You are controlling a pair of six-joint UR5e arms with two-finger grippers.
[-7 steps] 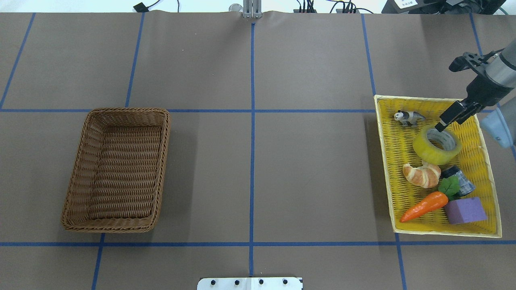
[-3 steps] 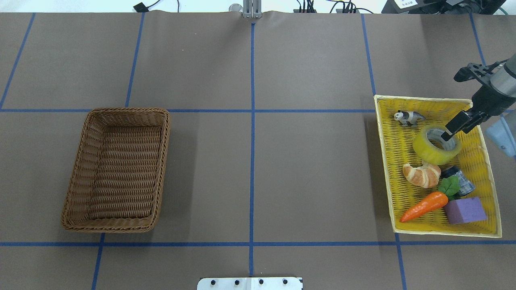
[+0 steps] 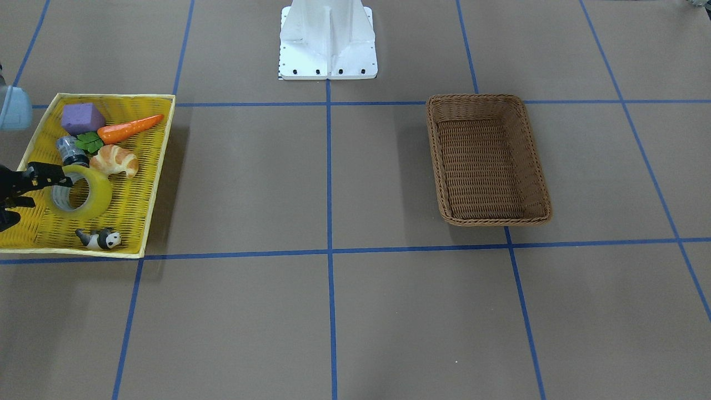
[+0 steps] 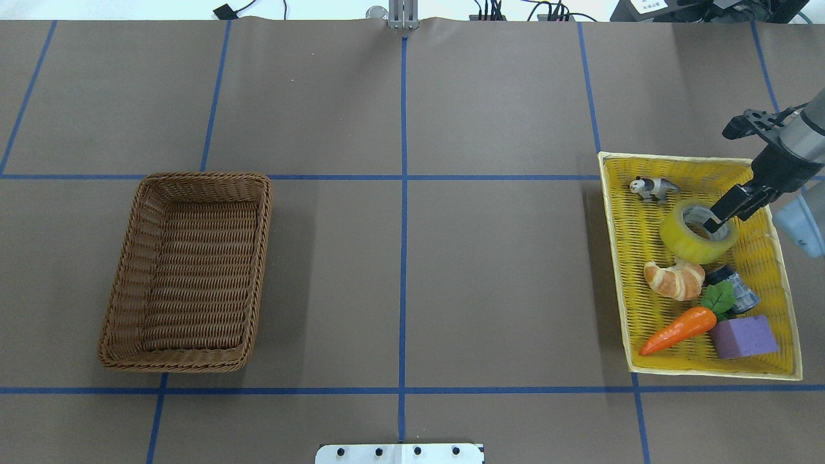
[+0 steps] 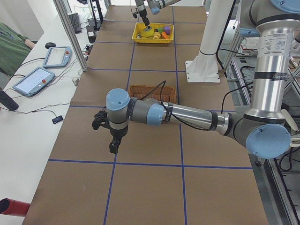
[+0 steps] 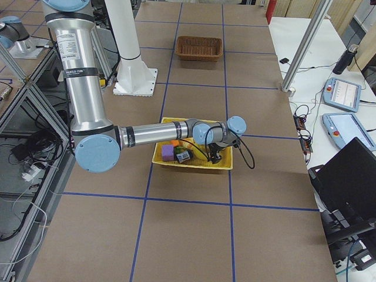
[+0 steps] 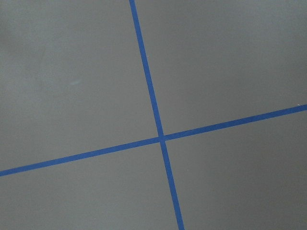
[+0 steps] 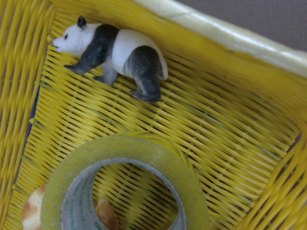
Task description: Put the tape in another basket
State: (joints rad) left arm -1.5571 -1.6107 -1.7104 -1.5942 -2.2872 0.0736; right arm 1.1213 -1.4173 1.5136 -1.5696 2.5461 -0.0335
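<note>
The tape (image 4: 678, 240), a yellow-green roll with a grey core, lies flat in the yellow tray (image 4: 677, 156), between a toy panda and a croissant. It also shows in the front view (image 3: 99, 197) and the right wrist view (image 8: 189, 189). My right gripper (image 4: 727, 209) is open, tilted over the roll. One finger reaches into the core and the other stays outside the roll's wall (image 3: 34, 197). The brown wicker basket (image 4: 187, 179) stands empty at the far left (image 3: 483, 99). My left gripper (image 5: 112, 140) hangs over bare table; I cannot tell its state.
The tray also holds a panda (image 4: 654, 188), a croissant (image 4: 674, 280), a carrot (image 4: 680, 328), a purple block (image 4: 744, 336) and a small dark cylinder (image 4: 735, 287). A white stand is at the table's edge, midway along it.
My right gripper has moved right and down. Its finger went from the tape's far rim into the core. The tape and basket have not moved.
</note>
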